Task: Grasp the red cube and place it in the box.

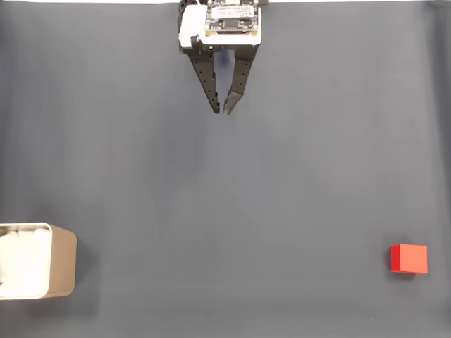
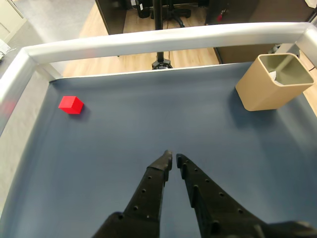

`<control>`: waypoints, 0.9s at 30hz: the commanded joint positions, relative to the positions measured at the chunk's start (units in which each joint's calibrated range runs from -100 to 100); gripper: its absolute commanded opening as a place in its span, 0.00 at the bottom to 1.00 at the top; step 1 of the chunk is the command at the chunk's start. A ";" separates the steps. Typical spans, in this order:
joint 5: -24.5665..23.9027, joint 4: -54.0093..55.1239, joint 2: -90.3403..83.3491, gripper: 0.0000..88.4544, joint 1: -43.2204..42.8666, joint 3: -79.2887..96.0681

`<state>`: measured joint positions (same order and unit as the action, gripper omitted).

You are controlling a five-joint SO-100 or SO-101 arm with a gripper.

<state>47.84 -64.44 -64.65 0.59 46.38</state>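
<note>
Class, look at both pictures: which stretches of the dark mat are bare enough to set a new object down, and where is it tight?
The widest bare patch is the middle of the dark blue-grey mat, bordered by the small bright red cube, the beige rounded-corner box and the black two-finger gripper. It is tight only right beside the box, the cube, and under the fingertips.

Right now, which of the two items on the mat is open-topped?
The tan box, by the mat's right edge in the wrist view: hollow, rim up. The red cube, on the left, is solid.

Even, soft light – faint shadows beside the box [image 1: 62,260]; both views sharp, wrist view's rail [image 2: 148,42] bowed.
</note>
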 commanded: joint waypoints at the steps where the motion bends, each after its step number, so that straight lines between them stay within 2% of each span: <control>1: 0.44 -0.23 4.17 0.00 -0.59 -6.60; 18: 0.83 5.09 14.22 0.00 -0.95 -15.00; 27: 1.71 8.87 17.43 0.00 -4.14 -15.73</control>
<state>48.91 -57.60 -47.63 -1.93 33.27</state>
